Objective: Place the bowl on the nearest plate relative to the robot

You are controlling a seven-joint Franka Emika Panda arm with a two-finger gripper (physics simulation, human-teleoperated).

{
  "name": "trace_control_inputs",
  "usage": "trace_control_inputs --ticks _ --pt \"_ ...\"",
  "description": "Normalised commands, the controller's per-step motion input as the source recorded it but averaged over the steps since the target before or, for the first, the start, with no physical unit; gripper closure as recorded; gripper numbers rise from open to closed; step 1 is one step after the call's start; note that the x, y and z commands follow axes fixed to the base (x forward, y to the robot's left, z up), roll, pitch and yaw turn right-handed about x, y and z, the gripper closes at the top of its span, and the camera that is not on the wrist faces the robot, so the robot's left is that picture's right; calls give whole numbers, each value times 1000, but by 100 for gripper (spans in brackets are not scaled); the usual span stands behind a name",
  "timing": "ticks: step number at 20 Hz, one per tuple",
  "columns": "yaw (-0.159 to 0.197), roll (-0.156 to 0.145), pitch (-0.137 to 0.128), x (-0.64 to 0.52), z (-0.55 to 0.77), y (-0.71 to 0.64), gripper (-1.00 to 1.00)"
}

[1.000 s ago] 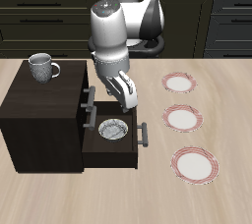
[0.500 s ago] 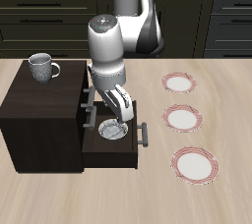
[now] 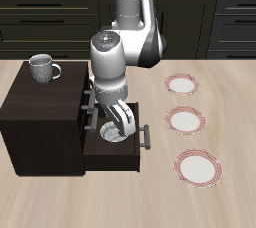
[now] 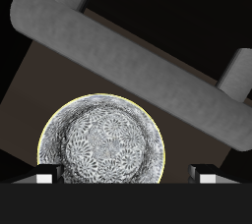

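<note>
Dark kitchen cabinets back a wooden table (image 3: 230, 112) holding a dark cabinet with its drawer (image 3: 112, 152) pulled open. Inside sits the bowl (image 3: 112, 132), directly under the gripper (image 3: 121, 129), whose fingers (image 4: 44, 178) are spread at 3 and 9 o'clock of its rim. Arm bends steeply down into the drawer. Nearest plate (image 3: 183, 84) lies well apart, bare

Small round speckled bowl (image 3: 114, 132) sits in open dark drawer (image 3: 110, 154), lower centre; grey handled mug (image 3: 42, 68) on cabinet top, upper left.
</note>
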Motion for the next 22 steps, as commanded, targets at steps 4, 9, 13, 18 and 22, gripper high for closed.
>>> trace_control_inputs --ticks 4,9,13,18,22 --pt "-42 21 106 -10 -511 29 -100" --pt "-66 35 62 -73 -335 -62 100" --pt "2 -14 -4 -99 -23 -160 100" --pt "-3 -13 -23 -47 133 -154 100" --pt "31 18 -52 -46 229 72 100"
